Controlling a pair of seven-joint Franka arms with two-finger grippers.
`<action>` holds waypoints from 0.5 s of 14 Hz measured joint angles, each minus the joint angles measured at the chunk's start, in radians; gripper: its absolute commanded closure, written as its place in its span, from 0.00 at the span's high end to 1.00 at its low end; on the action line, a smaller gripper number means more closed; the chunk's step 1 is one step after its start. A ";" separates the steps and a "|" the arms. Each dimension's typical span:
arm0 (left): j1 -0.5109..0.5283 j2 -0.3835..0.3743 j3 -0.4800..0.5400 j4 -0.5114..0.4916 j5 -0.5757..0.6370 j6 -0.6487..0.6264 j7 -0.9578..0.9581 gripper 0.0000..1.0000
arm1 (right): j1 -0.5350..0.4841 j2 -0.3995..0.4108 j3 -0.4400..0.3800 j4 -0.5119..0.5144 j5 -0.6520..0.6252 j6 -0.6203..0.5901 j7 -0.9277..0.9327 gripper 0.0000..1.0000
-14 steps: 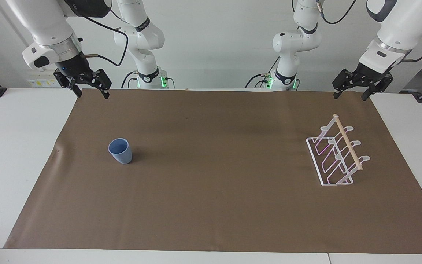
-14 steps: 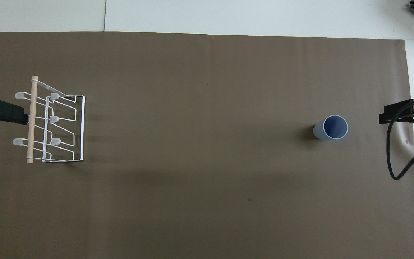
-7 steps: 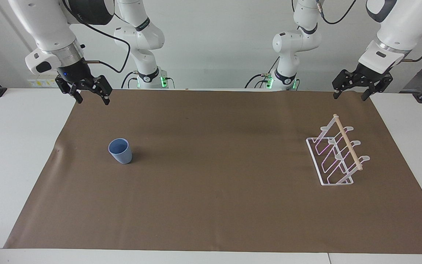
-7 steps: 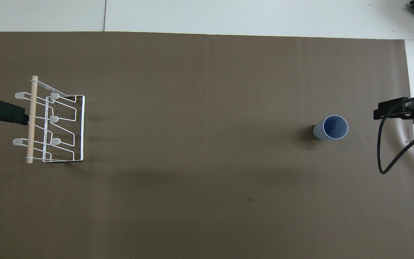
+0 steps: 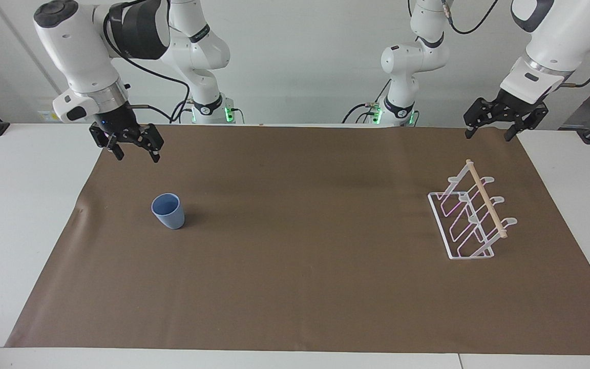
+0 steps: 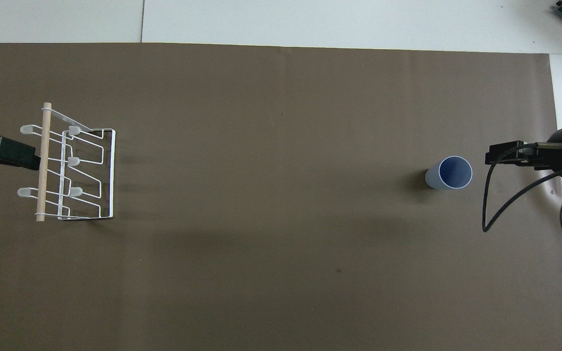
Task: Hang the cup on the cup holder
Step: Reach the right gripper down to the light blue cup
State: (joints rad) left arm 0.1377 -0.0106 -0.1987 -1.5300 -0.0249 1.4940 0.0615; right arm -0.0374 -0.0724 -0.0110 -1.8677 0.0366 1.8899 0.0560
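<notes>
Two claws open, empty. Right claw (image 5: 134, 154) has dropped lower toward cup (image 5: 168, 210), upright near right arm's counter end. Left claw (image 5: 490, 129) waits above holder (image 5: 471, 218). Grasp likely next.

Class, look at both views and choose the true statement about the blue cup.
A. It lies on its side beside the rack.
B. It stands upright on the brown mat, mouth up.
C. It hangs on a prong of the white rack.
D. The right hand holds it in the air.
B: the cup stands on the mat, its open rim facing up, and neither hand touches it.
</notes>
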 measured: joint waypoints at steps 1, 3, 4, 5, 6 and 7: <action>0.000 0.000 0.000 0.000 0.000 0.000 0.000 1.00 | 0.005 0.001 0.000 -0.022 0.000 0.029 0.000 1.00; -0.003 -0.001 -0.002 -0.005 -0.001 0.000 0.000 1.00 | 0.014 0.007 0.000 -0.056 0.000 0.074 -0.007 1.00; -0.004 -0.002 -0.005 -0.010 -0.001 0.001 0.000 1.00 | 0.018 0.012 0.000 -0.072 0.000 0.101 -0.026 1.00; -0.004 -0.003 -0.007 -0.013 -0.001 0.001 0.000 1.00 | 0.019 0.020 0.000 -0.085 0.000 0.131 -0.050 1.00; -0.004 -0.003 -0.007 -0.015 -0.001 0.001 0.000 1.00 | 0.019 0.029 0.000 -0.095 0.000 0.157 -0.069 1.00; -0.004 -0.004 -0.007 -0.016 -0.001 0.001 0.000 1.00 | 0.019 0.042 0.000 -0.102 0.000 0.179 -0.084 1.00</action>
State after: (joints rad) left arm 0.1334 -0.0150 -0.2060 -1.5465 -0.0256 1.4951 0.0615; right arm -0.0183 -0.0301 -0.0107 -1.9694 0.0366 2.0685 -0.0277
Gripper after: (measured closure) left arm 0.000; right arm 0.000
